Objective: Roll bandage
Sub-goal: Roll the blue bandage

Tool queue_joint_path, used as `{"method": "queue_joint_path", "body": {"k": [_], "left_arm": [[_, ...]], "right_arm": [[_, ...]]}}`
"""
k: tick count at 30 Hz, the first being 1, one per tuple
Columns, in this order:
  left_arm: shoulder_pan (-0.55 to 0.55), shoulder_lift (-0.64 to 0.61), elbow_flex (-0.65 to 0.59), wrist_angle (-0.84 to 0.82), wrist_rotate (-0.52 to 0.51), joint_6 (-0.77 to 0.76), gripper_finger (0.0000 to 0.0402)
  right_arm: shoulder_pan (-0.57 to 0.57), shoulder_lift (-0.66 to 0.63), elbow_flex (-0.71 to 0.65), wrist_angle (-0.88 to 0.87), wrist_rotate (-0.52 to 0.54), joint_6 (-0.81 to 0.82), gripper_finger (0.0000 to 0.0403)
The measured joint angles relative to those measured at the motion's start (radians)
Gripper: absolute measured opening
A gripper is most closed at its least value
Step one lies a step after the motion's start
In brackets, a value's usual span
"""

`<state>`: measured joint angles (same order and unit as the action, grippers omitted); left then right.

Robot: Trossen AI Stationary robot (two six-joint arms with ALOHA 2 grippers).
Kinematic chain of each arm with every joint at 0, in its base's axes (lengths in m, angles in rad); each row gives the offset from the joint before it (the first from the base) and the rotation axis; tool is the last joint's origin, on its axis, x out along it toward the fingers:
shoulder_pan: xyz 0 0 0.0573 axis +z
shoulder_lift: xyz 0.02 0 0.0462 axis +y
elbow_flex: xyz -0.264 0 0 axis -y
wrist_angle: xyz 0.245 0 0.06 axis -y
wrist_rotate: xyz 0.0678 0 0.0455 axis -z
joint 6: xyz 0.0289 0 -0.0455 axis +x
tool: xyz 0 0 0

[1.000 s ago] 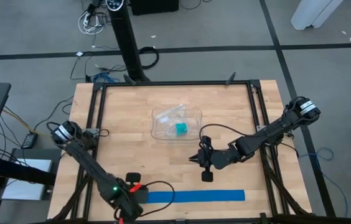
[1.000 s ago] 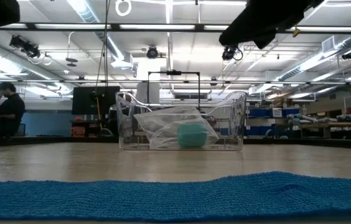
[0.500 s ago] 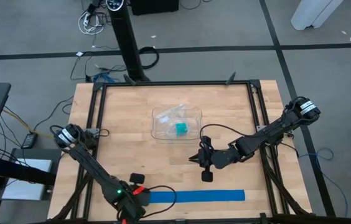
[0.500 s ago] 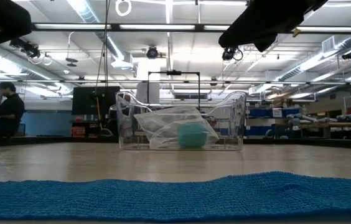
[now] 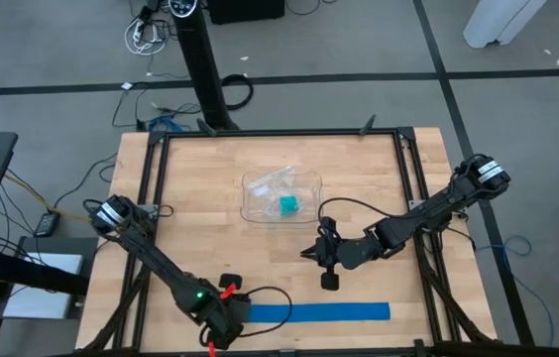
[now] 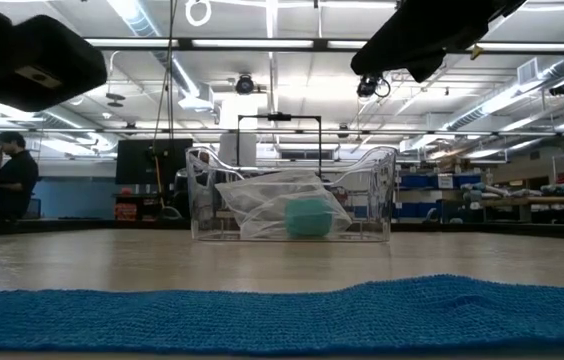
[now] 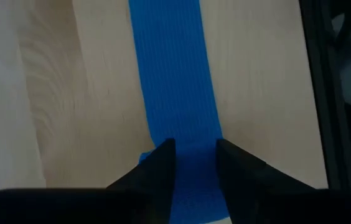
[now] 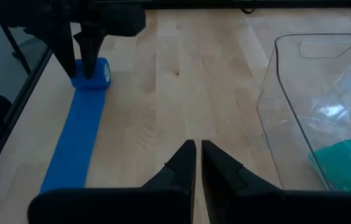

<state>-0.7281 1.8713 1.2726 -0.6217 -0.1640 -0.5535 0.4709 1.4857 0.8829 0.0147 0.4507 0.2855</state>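
Note:
The bandage (image 5: 319,312) is a bright blue strip lying flat along the table's near edge (image 6: 282,315). Its left end is wound into a small roll (image 8: 94,73). My left gripper (image 5: 232,317) stands over that roll, pointing steeply down, with its fingers part open. My right gripper (image 5: 306,255) hangs shut above the table's middle, holding nothing (image 8: 194,146). It is clear of the strip. My left gripper comes from above onto the bandage's rolled left end (image 7: 194,180), its fingers (image 7: 163,163) spaced across the strip's width. Blue shows between the fingers and just outside one of them. The roll rests on the table, and the strip beyond it lies flat.
A clear plastic tray (image 5: 250,183) stands at mid-table, holding a crumpled clear bag and a teal block (image 5: 287,205). In the low view it is behind the strip (image 6: 372,200). A black frame rims the wooden table. People sit in the room beyond.
My left gripper has moved toward the table's right edge along the near side and sunk a little. The bandage's left end has gone with it, so the flat strip is shorter at that end. The strip's right end has stayed put.

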Motion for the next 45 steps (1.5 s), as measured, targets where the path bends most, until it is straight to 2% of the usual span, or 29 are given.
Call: {"method": "queue_joint_path", "body": {"k": [13,23,30,35,40,45], "left_arm": [[0.061,0.078,-0.002,0.191,-0.020,0.103,0.0121],[0.076,0.067,0.073,0.175,-0.040,0.143,0.0121],[0.066,0.063,0.196,-0.079,-0.068,0.096,0.0121],[0.037,0.061,0.260,-0.236,-0.068,-0.035,0.0121],[0.007,0.061,0.264,-0.314,-0.047,-0.161,0.0121],[0.000,0.061,0.264,-0.371,-0.021,-0.184,0.0121]], "right_arm": [[0.001,0.000,0.000,-0.006,0.000,0.000,0.0022],[0.001,0.000,0.000,-0.003,0.000,0.000,0.0022],[0.013,0.000,0.000,-0.004,0.000,0.002,0.0022],[0.027,0.000,0.000,-0.009,0.009,0.002,0.0022],[0.034,0.000,0.000,-0.011,0.028,0.002,0.0022],[0.034,0.000,0.000,-0.007,0.029,0.002,0.0022]]}}
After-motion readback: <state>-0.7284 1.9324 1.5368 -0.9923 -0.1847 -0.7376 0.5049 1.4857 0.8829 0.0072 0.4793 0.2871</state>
